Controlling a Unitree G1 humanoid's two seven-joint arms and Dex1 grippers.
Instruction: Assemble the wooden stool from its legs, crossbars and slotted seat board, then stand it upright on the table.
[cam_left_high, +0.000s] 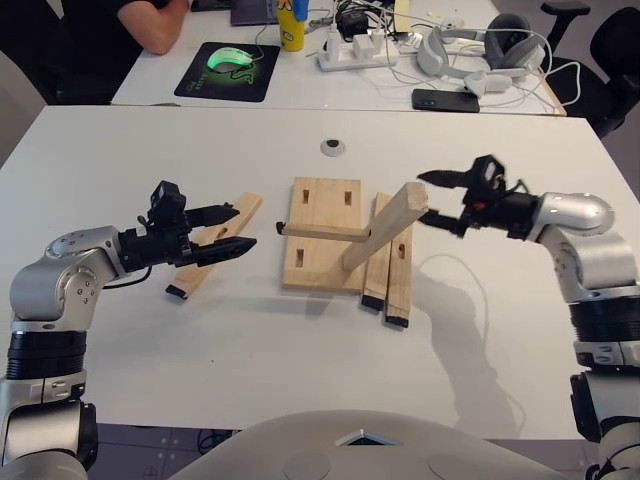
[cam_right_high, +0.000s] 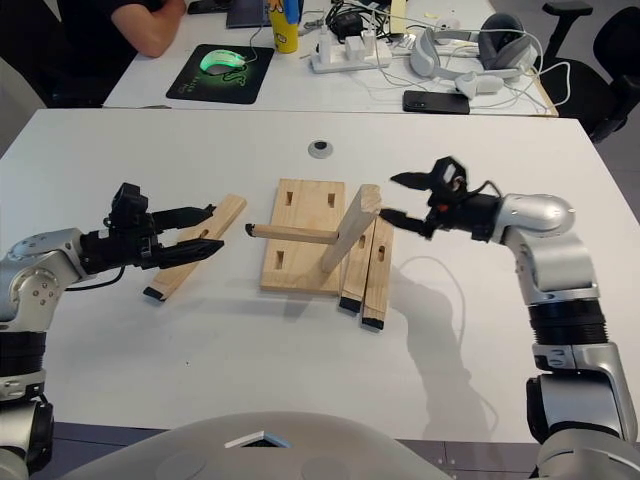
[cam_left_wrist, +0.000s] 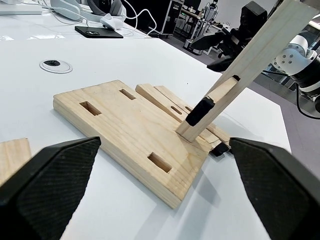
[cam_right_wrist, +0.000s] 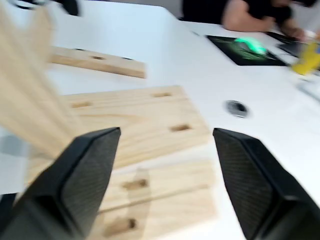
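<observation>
The slotted seat board (cam_left_high: 318, 240) lies flat mid-table. One leg (cam_left_high: 385, 228) leans tilted with its foot on the board, and a crossbar (cam_left_high: 322, 232) sticks out of it toward the left. Two more legs (cam_left_high: 392, 268) lie side by side along the board's right edge. Another leg (cam_left_high: 212, 245) lies to the left. My right gripper (cam_left_high: 421, 198) is open right at the tilted leg's upper end (cam_right_wrist: 30, 100); I cannot tell if it touches. My left gripper (cam_left_high: 246, 227) hangs open above the left leg, pointing at the board (cam_left_wrist: 125, 125).
A round cable grommet (cam_left_high: 333, 147) sits in the table behind the board. A second table at the back carries a mouse pad (cam_left_high: 227, 70), a phone (cam_left_high: 445, 100) and headphones (cam_left_high: 480, 50). Bare white table surface lies in front of the parts.
</observation>
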